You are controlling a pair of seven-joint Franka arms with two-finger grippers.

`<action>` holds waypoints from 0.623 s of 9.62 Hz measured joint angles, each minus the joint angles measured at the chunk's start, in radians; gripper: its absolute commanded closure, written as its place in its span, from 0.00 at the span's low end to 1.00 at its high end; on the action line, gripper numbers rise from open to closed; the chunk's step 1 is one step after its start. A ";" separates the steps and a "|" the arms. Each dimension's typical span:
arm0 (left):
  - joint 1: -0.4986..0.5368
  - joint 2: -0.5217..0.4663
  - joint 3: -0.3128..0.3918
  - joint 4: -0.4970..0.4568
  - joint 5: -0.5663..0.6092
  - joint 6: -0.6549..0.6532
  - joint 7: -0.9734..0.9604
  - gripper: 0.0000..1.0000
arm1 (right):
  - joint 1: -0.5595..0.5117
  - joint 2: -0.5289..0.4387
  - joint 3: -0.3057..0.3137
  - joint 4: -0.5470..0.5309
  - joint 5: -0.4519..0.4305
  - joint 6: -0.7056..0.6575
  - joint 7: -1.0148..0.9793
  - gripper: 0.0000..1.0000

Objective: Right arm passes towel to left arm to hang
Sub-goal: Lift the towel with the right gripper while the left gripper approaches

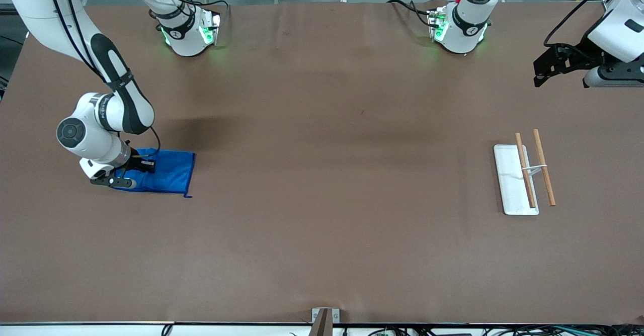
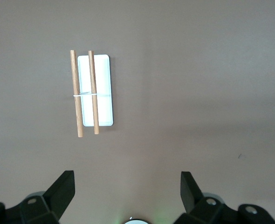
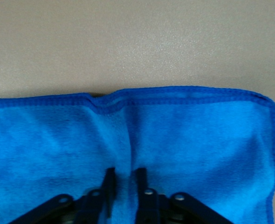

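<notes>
The blue towel (image 1: 168, 172) lies flat on the brown table at the right arm's end. My right gripper (image 1: 142, 164) is down on it, near the towel's edge toward the right arm's end of the table. In the right wrist view its fingers (image 3: 110, 182) stand close together, with a raised fold of the towel (image 3: 189, 140) between them; the gripper (image 3: 123, 171) is still closing on the towel. My left gripper (image 1: 546, 69) hangs open and empty in the air over the left arm's end of the table. Its fingers (image 2: 63, 186) stand wide apart around the gripper's middle (image 2: 127, 181).
A white flat tray (image 1: 509, 185) bearing two wooden rods (image 1: 525, 170) stands at the left arm's end, nearer the front camera than the left gripper. It also shows in the left wrist view (image 2: 104, 93). Both arm bases stand along the table's back edge.
</notes>
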 measured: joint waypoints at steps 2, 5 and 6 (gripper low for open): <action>-0.003 0.002 -0.001 0.000 -0.001 0.004 0.000 0.00 | 0.003 -0.010 0.000 0.052 0.000 -0.146 0.001 1.00; -0.009 0.010 -0.002 0.001 -0.116 0.013 0.000 0.00 | 0.077 -0.106 0.003 0.299 0.002 -0.622 0.078 1.00; -0.013 0.019 -0.005 0.000 -0.188 0.013 0.002 0.00 | 0.117 -0.129 0.010 0.386 0.025 -0.745 0.112 1.00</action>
